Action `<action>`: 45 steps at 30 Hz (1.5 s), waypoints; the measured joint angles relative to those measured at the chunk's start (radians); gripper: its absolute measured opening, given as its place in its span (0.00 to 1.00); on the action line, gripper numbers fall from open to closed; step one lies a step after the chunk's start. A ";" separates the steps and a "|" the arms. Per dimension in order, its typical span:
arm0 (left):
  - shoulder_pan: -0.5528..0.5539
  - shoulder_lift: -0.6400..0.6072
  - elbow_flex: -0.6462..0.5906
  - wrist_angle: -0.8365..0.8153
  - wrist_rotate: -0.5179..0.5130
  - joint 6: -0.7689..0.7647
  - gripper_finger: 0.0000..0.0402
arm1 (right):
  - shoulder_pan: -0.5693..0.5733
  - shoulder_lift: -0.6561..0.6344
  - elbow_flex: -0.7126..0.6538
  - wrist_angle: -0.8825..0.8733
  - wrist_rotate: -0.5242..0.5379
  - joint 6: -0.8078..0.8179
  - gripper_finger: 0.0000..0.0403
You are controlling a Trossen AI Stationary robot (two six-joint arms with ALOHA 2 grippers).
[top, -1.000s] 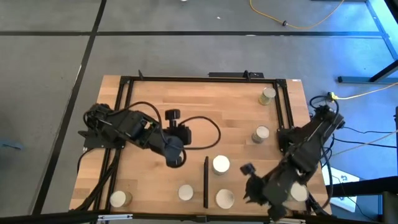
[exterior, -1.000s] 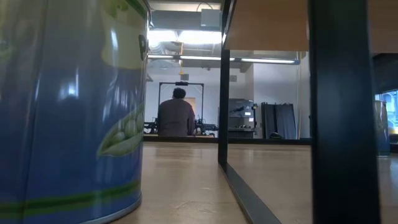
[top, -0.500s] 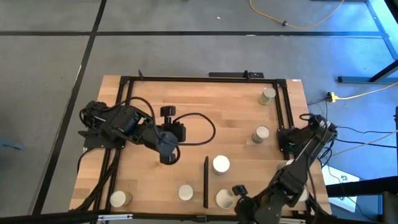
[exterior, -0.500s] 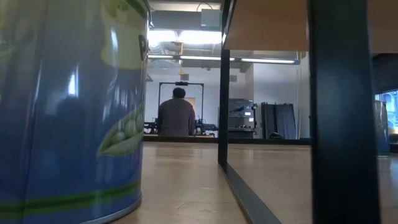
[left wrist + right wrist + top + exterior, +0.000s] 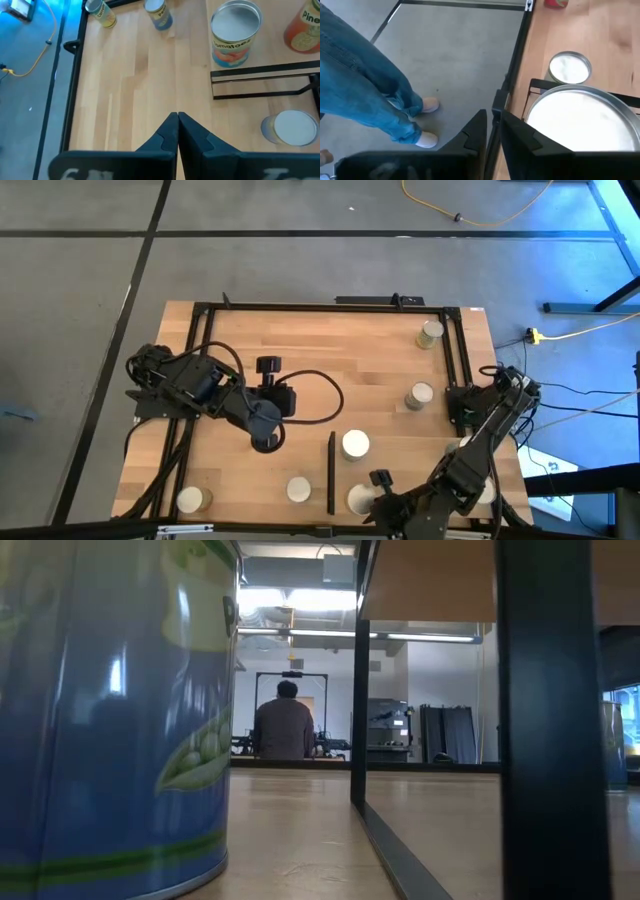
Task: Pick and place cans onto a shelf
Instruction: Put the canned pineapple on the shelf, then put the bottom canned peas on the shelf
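Cans stand scattered over your table (image 5: 300,345): two in the upper right of the high view (image 5: 430,333) (image 5: 419,395), one in the lower middle (image 5: 355,444), and three along the bottom edge (image 5: 190,500) (image 5: 298,489) (image 5: 360,499). A thin black bar (image 5: 331,472) lies between the two bottom-middle cans. Your left gripper (image 5: 266,440) sits left of centre over bare wood, its fingers (image 5: 172,137) pressed together on nothing. Your right gripper (image 5: 385,505) hangs at the bottom edge, right beside the bottom-right can; its fingers (image 5: 480,132) stand slightly apart, pinching nothing. In the low view a blue can (image 5: 110,710) fills the left side, and a person (image 5: 284,728) sits far behind.
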 joint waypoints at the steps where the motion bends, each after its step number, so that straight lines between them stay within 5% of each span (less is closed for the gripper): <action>1: 0.000 0.000 0.000 -0.002 0.000 0.000 0.00 | -0.001 0.000 0.000 0.000 0.000 0.000 0.14; 12: 0.000 0.000 0.000 -0.003 0.000 0.001 0.00 | -0.001 0.000 0.000 -0.024 -0.031 0.010 0.14; 36: 0.000 0.000 0.000 -0.003 0.000 -0.001 0.00 | -0.018 0.000 0.000 -0.111 0.085 -0.001 0.14; 45: -0.038 0.001 0.000 -0.002 0.064 -0.010 0.00 | -0.002 0.000 0.070 -0.104 0.034 -0.036 0.14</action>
